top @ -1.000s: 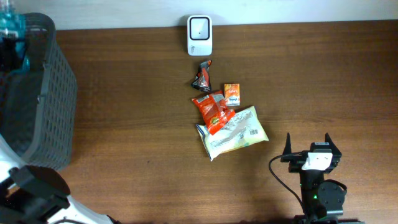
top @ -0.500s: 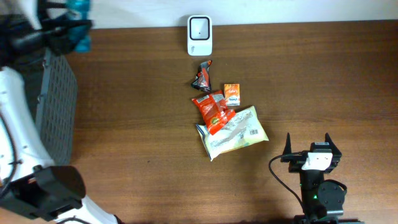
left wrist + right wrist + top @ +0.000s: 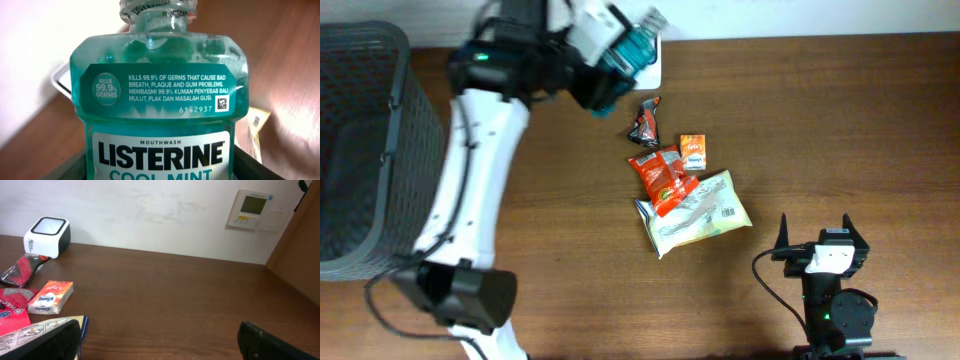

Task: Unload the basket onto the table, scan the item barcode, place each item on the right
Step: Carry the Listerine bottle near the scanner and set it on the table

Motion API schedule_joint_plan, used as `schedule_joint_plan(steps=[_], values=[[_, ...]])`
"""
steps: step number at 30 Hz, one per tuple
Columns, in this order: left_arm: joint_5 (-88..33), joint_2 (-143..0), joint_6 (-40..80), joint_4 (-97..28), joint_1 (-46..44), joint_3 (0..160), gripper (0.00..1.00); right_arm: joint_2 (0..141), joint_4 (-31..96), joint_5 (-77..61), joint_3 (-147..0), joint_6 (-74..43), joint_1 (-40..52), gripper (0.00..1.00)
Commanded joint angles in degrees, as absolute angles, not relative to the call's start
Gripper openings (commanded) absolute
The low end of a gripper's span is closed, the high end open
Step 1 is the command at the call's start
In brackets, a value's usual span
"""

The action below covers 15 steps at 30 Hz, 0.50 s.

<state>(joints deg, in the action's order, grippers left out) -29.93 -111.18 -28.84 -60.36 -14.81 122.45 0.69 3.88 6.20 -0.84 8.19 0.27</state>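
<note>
Grasping the mouthwash bottle point(image 3: 155, 100), left gripper point(image 3: 612, 52) hangs above the scanner point(image 3: 47, 236); right gripper point(image 3: 815, 230) gapes.

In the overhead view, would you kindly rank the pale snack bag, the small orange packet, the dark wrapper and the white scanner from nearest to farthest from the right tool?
From the right tool:
1. Pale snack bag, mid-table.
2. Small orange packet, just beyond the bag.
3. Dark wrapper, farther back.
4. White scanner, at the table's back edge.
</note>
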Motion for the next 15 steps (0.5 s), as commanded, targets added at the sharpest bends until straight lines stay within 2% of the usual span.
schedule_joint_plan(steps=[1, 8, 15], values=[[-25.0, -117.0, -28.7, -62.5, -18.3, 123.0, 0.47, 0.4, 4.0, 6.7, -0.3, 8.6, 0.8, 0.98], [-24.2, -128.0, -28.7, -67.0, -21.8, 122.9, 0.46, 0.4, 4.0, 6.7, -0.3, 8.6, 0.8, 0.98], [-11.9, -132.7, -27.8, -72.0, -21.8, 122.9, 0.45, 0.4, 4.0, 6.7, -0.3, 8.6, 0.8, 0.98]])
